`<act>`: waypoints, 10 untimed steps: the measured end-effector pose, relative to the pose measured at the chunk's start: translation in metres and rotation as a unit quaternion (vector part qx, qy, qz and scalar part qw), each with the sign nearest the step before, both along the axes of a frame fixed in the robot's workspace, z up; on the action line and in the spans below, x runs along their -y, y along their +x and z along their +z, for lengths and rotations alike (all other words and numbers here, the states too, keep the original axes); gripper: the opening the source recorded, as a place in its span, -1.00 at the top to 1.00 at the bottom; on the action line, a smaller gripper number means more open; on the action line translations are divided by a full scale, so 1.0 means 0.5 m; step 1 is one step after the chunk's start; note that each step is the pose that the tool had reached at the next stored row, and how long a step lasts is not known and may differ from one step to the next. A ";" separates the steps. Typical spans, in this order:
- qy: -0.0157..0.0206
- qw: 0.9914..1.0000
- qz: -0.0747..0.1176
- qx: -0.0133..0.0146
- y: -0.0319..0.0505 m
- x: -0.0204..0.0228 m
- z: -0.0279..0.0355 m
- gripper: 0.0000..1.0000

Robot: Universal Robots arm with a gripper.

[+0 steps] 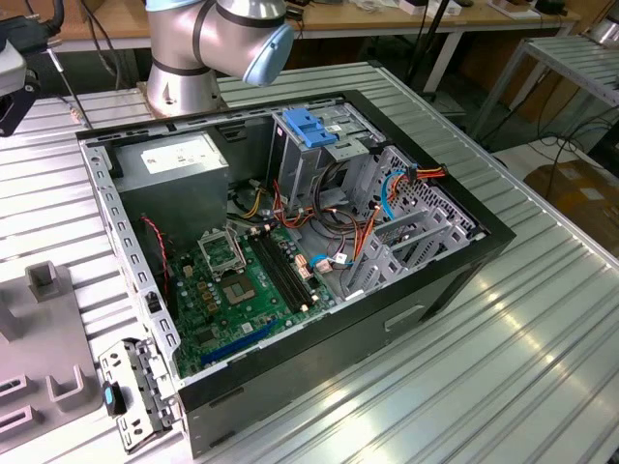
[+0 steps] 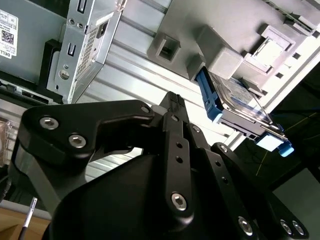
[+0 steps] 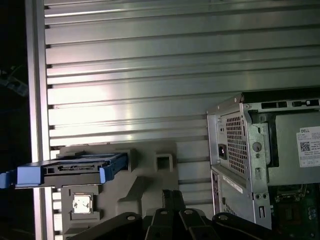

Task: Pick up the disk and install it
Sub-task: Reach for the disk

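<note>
Now, blue-railed silver disk (image 3: 70,170)

The silver arm (image 1: 184,58) rises at the upper left of the exterior view, its blue-capped joint (image 1: 269,53) facing the exterior view's right. In both wrist views the black gripper (image 2: 172,100) (image 3: 171,196) has its fingers pressed together, holding nothing.

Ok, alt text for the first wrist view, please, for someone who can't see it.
The disk, edged with blue rails, sits on a grey holder on a ribbed metal table, untouched by the black gripper nearby. Beside the holder is the open computer case with its grey power supply.
</note>
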State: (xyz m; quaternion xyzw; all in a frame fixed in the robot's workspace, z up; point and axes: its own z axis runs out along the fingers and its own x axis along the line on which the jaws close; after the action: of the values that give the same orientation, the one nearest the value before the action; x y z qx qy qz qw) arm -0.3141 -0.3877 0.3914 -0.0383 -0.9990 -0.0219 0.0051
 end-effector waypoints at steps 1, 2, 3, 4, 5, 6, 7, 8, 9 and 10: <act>0.000 1.000 0.000 -0.001 -0.003 0.0000 0.000 0.79; 0.000 1.000 0.000 -0.002 -0.008 0.0000 0.000 0.79; 0.000 1.000 0.000 -0.003 -0.011 0.0000 0.000 0.79; 0.001 1.000 0.000 -0.004 -0.015 0.0000 -0.001 0.79; 0.001 1.000 0.000 -0.005 -0.018 0.0000 -0.001 0.79; 0.001 1.000 0.000 -0.005 -0.020 0.0000 -0.001 0.79; 0.001 1.000 0.000 -0.006 -0.022 0.0000 -0.001 0.79; 0.001 1.000 0.000 -0.006 -0.024 0.0000 -0.001 0.79; 0.001 1.000 0.000 -0.007 -0.026 0.0000 -0.001 0.79; 0.001 1.000 0.000 -0.008 -0.030 0.0000 -0.001 0.79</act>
State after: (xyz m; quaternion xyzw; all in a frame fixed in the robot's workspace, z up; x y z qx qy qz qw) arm -0.3290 -0.3877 0.3908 -0.0384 -0.9989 -0.0227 0.0128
